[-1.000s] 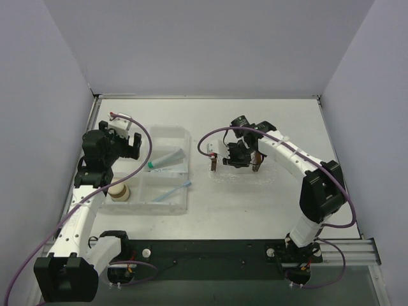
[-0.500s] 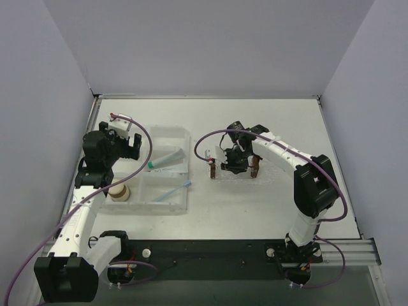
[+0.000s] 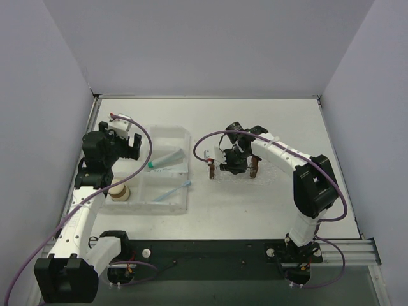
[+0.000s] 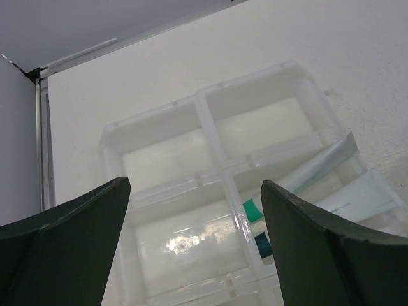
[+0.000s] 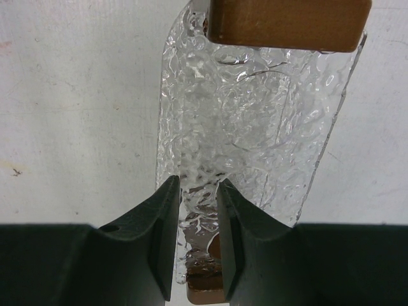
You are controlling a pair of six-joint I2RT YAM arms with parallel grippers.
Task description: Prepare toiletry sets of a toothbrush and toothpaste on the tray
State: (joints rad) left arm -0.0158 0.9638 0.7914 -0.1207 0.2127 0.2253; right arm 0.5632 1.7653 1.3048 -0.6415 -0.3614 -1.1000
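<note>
The tray [image 3: 241, 174] is clear and bumpy with a brown handle at each end, lying right of centre. My right gripper [image 3: 233, 161] is shut on its long rim; in the right wrist view the gripper [image 5: 199, 191] pinches the sparkly tray [image 5: 255, 127] edge. A toothpaste [image 3: 167, 159] tube with a green cap lies in the clear compartment box [image 3: 182, 135], and the pale blue toothbrush [image 3: 172, 191] lies in a nearer compartment. My left gripper [image 3: 131, 145] hangs open over the box's left side. In the left wrist view the left gripper [image 4: 196, 183] is empty, with toothpaste [image 4: 306, 177] to its right.
A round beige jar [image 3: 118, 191] sits in the box's near-left compartment. A second tube with a dark teal cap [image 4: 354, 199] lies beside the first. Grey walls close the table at the back and on both sides. Purple cables loop off both arms.
My right gripper has shifted the tray slightly left and toward the near edge, then settled. The left arm has not moved.
</note>
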